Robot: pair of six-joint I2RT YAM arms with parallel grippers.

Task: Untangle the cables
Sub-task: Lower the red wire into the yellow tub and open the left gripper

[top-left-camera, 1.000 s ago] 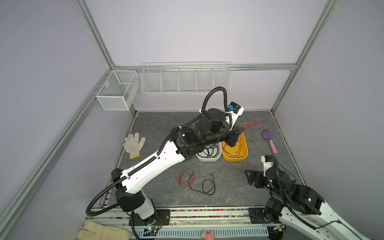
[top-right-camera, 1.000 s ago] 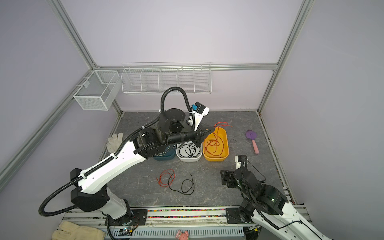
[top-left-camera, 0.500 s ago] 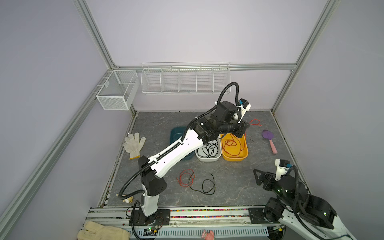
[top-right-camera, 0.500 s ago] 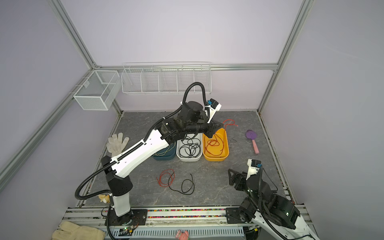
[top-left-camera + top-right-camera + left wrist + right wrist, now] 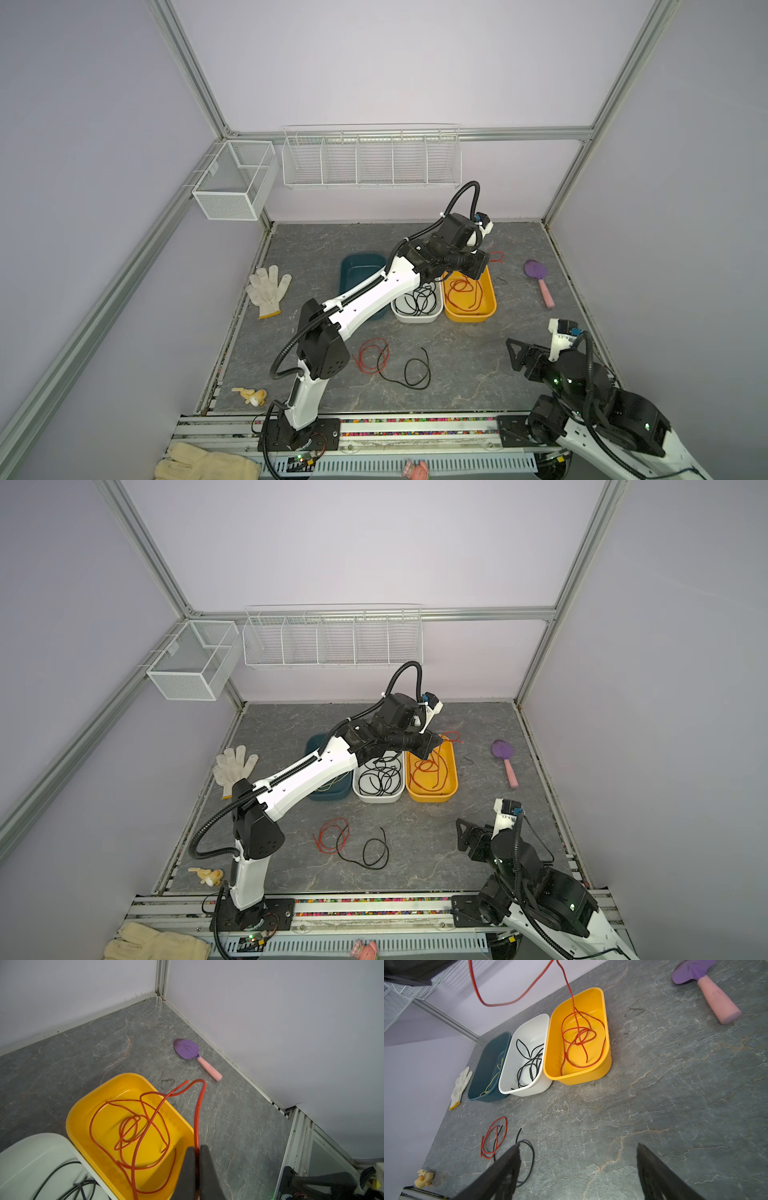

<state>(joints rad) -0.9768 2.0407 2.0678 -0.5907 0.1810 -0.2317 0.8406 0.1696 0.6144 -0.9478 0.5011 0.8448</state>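
Clamping a red cable (image 5: 197, 1109), my left gripper (image 5: 197, 1148) hangs above the yellow bin (image 5: 122, 1082). My right gripper (image 5: 577, 1146) stands wide apart, holding nothing.

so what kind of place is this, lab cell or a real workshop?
Most likely a lab robot test cell: aluminium frame with blank walls, left arm and right arm bolted to a front rail, and a yellow bin, white bin and teal bin holding sorted cables.
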